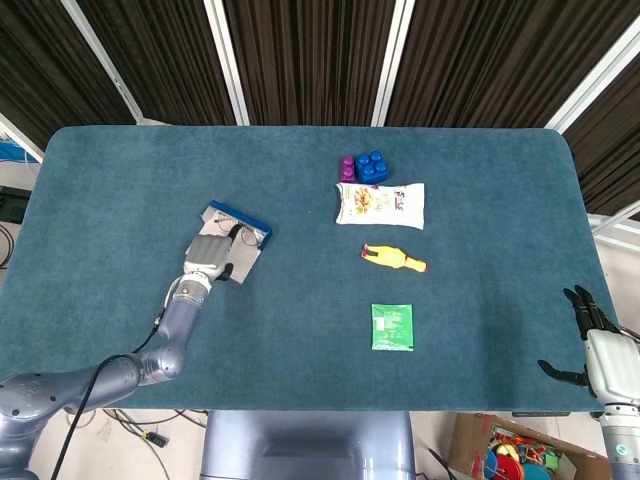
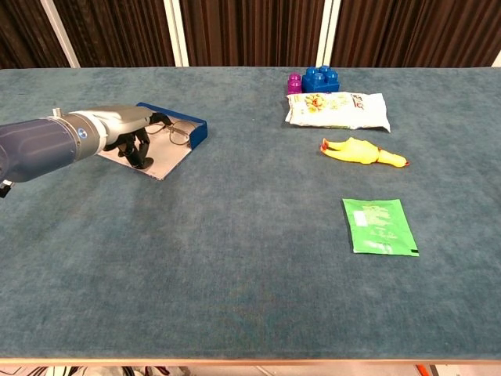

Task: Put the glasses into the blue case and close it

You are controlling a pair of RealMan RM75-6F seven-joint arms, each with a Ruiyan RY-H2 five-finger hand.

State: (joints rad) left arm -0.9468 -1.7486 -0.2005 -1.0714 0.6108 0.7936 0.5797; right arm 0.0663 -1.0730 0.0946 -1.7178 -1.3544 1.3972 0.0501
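The blue case (image 1: 243, 220) (image 2: 192, 130) lies open at the table's left. Its grey flap (image 1: 243, 266) (image 2: 162, 162) is spread flat toward me. The wire-rimmed glasses (image 1: 242, 236) (image 2: 177, 134) lie inside it against the blue wall. My left hand (image 1: 207, 256) (image 2: 127, 135) rests over the flap's left part, fingers curled down onto the grey surface, with one fingertip close to the glasses. Whether it holds anything is unclear. My right hand (image 1: 603, 350) hangs off the table's front right corner, fingers spread and holding nothing. The chest view does not show it.
At the back middle stand a blue block (image 1: 371, 166) (image 2: 321, 79) and a purple block (image 1: 347, 168) (image 2: 294, 82). A white snack bag (image 1: 380, 204) (image 2: 337, 110), a yellow rubber chicken (image 1: 393, 258) (image 2: 362, 151) and a green packet (image 1: 392, 327) (image 2: 378, 226) lie right of centre.
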